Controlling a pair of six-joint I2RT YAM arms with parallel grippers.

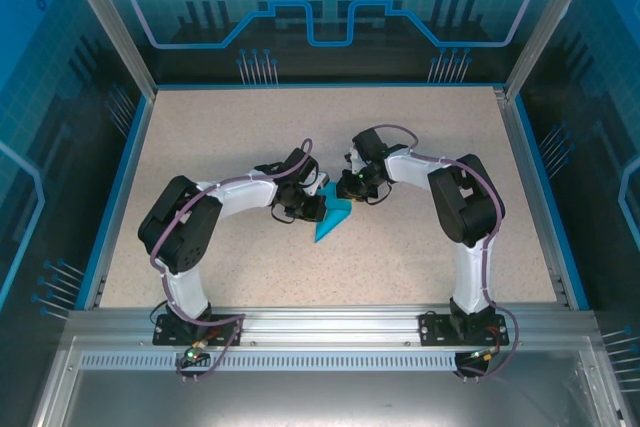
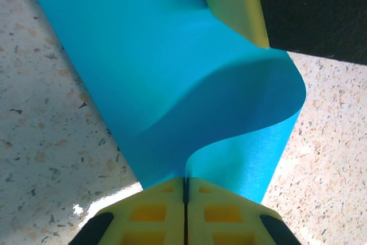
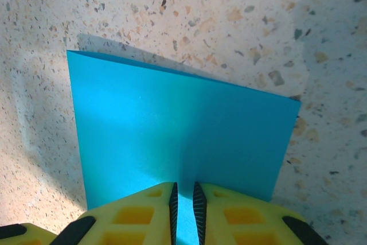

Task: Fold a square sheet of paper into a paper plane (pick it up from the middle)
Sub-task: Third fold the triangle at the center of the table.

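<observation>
The square sheet of paper (image 1: 332, 218) is a cyan-blue folded piece lying in the middle of the table between both grippers. My left gripper (image 1: 312, 209) is shut on its near edge (image 2: 185, 181), and the sheet (image 2: 172, 73) curls up in a wave from that pinch. My right gripper (image 1: 350, 190) is on the opposite side. Its jaws (image 3: 184, 190) stand a narrow gap apart over the flat paper (image 3: 183, 136), with blue showing between them. One right finger (image 2: 235, 4) rests at the paper's far edge in the left wrist view.
The speckled beige table (image 1: 250, 137) is bordered by a blue rim and aluminium posts (image 1: 105, 17). Both arms bend inward from their bases at the near edge.
</observation>
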